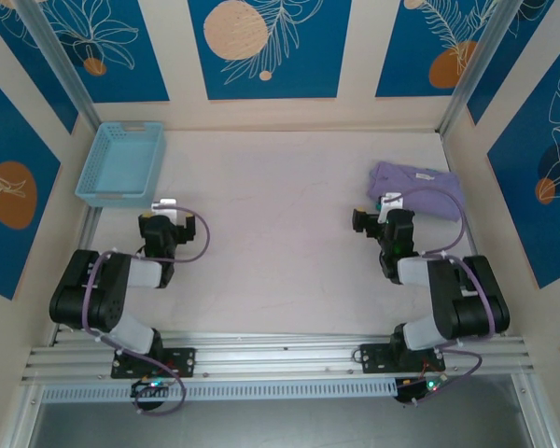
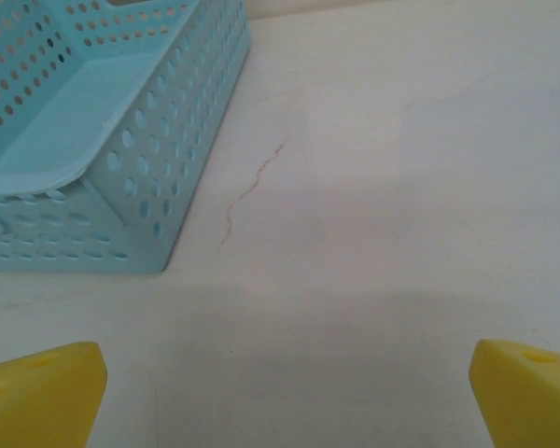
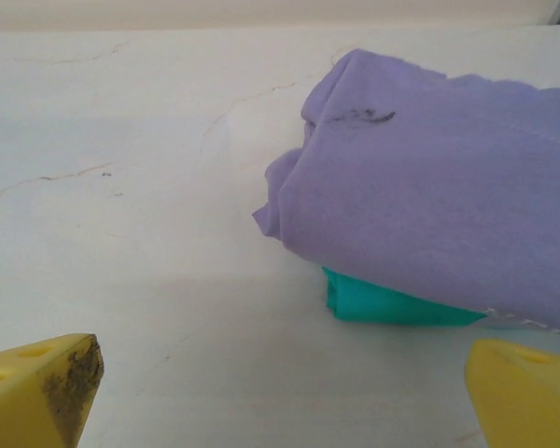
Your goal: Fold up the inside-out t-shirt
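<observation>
The bunched lavender t-shirt (image 1: 418,191) lay at the top view's right, long axis roughly left-to-right, just beyond the wide-open right gripper (image 1: 377,211), with the equally wide left gripper (image 1: 164,207) well apart by the basket (image 1: 121,163).

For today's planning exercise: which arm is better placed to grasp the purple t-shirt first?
Right. The right gripper, open, faces the t-shirt just ahead; the left gripper sits across the table beside the basket.

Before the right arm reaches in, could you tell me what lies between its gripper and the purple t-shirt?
Bare table, seen in the right wrist view; a teal garment peeks from under the t-shirt.
</observation>
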You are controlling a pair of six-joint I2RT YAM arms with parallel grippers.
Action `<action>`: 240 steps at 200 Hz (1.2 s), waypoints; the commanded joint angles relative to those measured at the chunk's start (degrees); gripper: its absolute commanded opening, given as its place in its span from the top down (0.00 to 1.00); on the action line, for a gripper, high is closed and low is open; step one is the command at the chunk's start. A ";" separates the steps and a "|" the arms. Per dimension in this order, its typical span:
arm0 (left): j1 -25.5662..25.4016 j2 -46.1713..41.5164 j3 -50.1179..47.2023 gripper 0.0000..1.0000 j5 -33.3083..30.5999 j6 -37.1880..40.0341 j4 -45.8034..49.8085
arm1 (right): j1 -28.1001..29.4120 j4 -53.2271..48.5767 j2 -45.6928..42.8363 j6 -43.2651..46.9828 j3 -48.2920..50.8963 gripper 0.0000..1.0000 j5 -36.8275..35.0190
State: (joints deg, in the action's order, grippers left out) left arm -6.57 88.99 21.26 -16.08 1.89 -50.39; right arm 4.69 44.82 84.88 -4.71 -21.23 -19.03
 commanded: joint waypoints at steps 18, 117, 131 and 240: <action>0.70 0.23 -0.32 0.01 3.68 -0.37 -3.88 | -3.88 3.73 2.50 -2.66 -1.52 0.01 7.53; 0.69 0.31 -0.49 0.00 3.60 -0.14 -4.36 | -3.28 3.49 2.39 -2.23 -1.53 0.01 6.72; 0.68 0.28 -0.45 0.00 3.60 -0.13 -4.36 | -3.28 3.51 2.39 -2.23 -1.57 0.01 6.72; 0.68 0.31 -0.43 0.00 3.60 -0.13 -4.36 | -3.25 3.52 2.39 -2.15 -1.56 0.01 6.63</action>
State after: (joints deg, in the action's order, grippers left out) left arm -6.48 89.01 21.26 -13.50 1.91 -52.77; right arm 1.17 45.93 87.55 -6.44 -21.65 -13.02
